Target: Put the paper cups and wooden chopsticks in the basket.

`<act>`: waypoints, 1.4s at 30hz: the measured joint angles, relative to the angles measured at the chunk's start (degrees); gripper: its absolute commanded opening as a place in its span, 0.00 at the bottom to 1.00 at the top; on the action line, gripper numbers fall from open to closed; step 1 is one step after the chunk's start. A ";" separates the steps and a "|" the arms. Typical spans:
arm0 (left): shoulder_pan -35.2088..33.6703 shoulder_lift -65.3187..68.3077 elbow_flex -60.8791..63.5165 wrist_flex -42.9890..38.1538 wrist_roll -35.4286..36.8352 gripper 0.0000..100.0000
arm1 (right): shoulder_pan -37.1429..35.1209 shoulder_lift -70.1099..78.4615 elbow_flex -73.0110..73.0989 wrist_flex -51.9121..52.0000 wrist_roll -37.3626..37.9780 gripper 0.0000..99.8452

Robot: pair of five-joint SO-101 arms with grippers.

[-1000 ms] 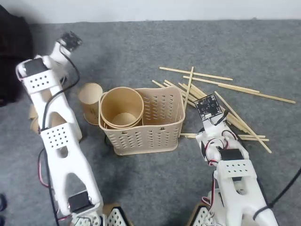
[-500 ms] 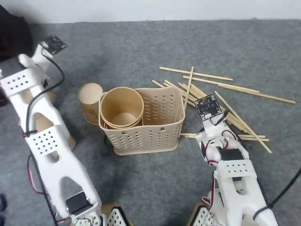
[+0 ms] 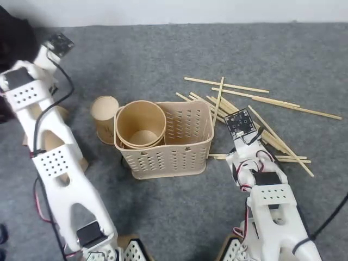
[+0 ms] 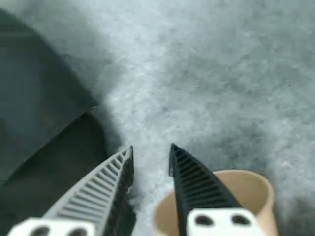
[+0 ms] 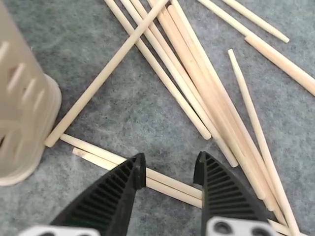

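Note:
A tan basket (image 3: 187, 147) stands mid-table with stacked paper cups (image 3: 141, 126) inside it. One more paper cup (image 3: 104, 118) stands upright just outside its left wall. Wooden chopsticks (image 3: 255, 103) lie scattered to the right of the basket. My left gripper (image 4: 150, 153) is open over the grey carpet, with a paper cup (image 4: 248, 192) lying under its black finger. My right gripper (image 5: 170, 169) hangs open just above a pair of chopsticks (image 5: 101, 156) lying by the basket's corner (image 5: 22, 123). More chopsticks (image 5: 194, 83) spread beyond its tips.
A black bag (image 3: 13, 51) sits at the table's far left, close to the left arm (image 3: 32, 92), and shows as a dark mass (image 4: 39, 123) beside the left fingers. Tan pieces (image 3: 81, 163) peek out beneath that arm. Open carpet lies in front of the basket.
The left arm has swung away from the basket toward the far left corner, then edged slightly back. The right arm, cups, basket and chopsticks have not moved.

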 measured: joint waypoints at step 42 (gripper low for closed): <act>-25.23 -19.52 18.02 13.80 -37.45 0.06 | -1.41 0.00 0.00 0.00 0.35 0.18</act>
